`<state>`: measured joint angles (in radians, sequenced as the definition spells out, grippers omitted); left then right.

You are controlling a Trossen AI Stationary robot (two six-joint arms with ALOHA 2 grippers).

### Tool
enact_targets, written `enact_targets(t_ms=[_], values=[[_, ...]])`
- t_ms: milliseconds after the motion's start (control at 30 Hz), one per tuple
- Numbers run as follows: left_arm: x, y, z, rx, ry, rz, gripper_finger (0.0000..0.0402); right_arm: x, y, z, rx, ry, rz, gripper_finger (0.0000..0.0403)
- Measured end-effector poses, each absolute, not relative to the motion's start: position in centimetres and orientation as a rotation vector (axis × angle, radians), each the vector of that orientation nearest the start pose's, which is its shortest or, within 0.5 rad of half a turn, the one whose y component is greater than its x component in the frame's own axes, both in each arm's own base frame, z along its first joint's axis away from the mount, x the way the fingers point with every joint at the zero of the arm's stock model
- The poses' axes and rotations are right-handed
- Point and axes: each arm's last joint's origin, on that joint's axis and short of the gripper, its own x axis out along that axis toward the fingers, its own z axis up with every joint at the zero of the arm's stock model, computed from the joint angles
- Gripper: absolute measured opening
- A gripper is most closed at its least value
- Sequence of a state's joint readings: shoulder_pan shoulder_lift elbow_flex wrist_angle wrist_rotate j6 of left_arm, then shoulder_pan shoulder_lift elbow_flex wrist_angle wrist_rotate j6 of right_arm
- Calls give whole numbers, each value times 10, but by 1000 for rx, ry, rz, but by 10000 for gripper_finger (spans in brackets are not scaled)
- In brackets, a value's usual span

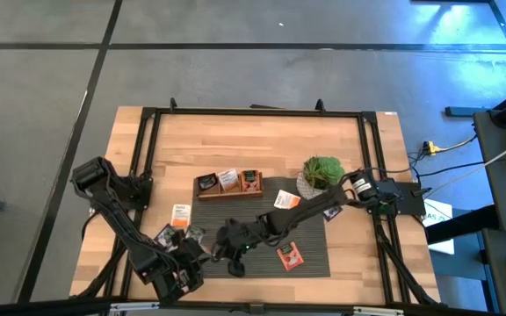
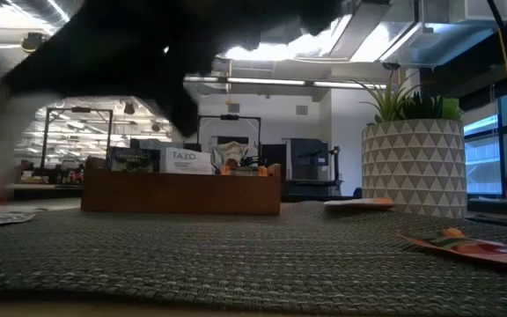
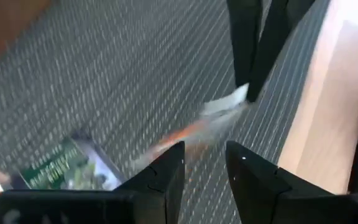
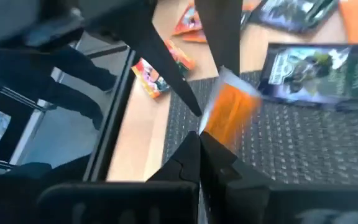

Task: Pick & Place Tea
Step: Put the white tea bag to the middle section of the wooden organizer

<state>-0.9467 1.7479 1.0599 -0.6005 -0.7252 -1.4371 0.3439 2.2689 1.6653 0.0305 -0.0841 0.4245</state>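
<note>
Taking the dark woven mat [image 1: 310,237] as the landmark, both grippers are meeting at its front-left corner. The right gripper [image 4: 199,138] is reaching across the mat from the right side, and its fingers are pinching tight on a white-and-orange sachet [image 4: 229,112] just above the mat's left edge (the sachet is showing blurred in both wrist views). The left gripper [image 3: 205,158] is sitting just beside it at the same corner, its fingers standing parted with nothing between them; the pinched sachet is hanging just ahead of their tips.

More tea is lying around the mat. A dark sachet with green print [image 4: 312,71] is resting on the mat close to the held one. An orange-red sachet [image 1: 290,255] is lying on the mat's front middle, and a white-and-orange one [image 1: 285,200] is lying near its back edge. Several others [image 1: 176,224] are spread on the bare table [image 1: 262,140] just left of the mat.

The wooden tray [image 1: 228,183] is standing along the mat's back-left edge, with sachets upright in its compartments. The potted plant [image 1: 322,172] is standing at the mat's back-right corner.
</note>
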Motion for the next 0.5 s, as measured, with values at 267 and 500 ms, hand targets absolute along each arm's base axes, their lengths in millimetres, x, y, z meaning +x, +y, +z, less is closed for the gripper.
enact_targets(t_ms=[267,500], values=[[206,-245,171,-374,721,415,114,457,155,209,202,720,263,1],[206,-246,171,-380,721,405,114,441,120,238,93,809,156,1]])
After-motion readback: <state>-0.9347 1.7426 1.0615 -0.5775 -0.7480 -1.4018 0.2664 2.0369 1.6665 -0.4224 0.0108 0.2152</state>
